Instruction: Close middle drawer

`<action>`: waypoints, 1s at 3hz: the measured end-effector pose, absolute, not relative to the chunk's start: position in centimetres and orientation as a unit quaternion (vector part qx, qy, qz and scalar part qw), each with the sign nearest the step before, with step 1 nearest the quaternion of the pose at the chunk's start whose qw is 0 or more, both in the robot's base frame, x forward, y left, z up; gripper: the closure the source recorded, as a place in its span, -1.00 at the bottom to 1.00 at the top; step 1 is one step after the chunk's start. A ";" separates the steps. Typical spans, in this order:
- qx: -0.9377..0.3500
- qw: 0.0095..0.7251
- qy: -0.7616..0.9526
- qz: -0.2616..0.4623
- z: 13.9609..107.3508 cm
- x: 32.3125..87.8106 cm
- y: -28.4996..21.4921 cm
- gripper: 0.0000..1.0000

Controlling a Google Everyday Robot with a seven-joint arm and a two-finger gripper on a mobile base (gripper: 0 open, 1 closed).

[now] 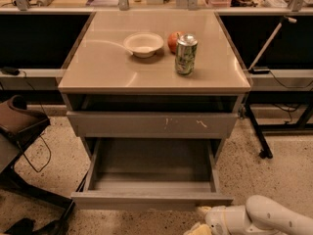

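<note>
The middle drawer [151, 200] is pulled far out of the grey cabinet, low in the camera view. Its plain grey front panel faces me and its grey tray interior [151, 166] holds nothing. Above it sits the grey drawer front with white scratch marks [151, 124], pulled out a little. My gripper [199, 219] reaches in at the bottom right on a white arm [264, 220]. It is just below and in front of the right end of the middle drawer's front panel, close to it; I cannot tell whether it touches.
On the cabinet top [98, 67] stand a white bowl [144, 44], a green can [186, 54] and a red fruit [172, 41]. A brown chair [19, 124] stands at the left. Dark stand legs [257, 133] are on the floor at the right.
</note>
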State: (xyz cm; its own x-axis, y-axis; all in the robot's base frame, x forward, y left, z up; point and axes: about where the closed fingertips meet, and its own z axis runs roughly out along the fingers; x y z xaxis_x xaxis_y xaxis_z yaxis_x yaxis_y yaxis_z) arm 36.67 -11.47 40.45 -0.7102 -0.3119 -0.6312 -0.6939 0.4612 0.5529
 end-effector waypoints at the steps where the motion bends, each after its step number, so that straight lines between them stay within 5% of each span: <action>1: -0.289 0.229 0.831 0.417 40.9 38.9 -12.4 -1.00; 3: -0.269 0.246 0.838 0.407 42.0 42.9 -13.7 -1.00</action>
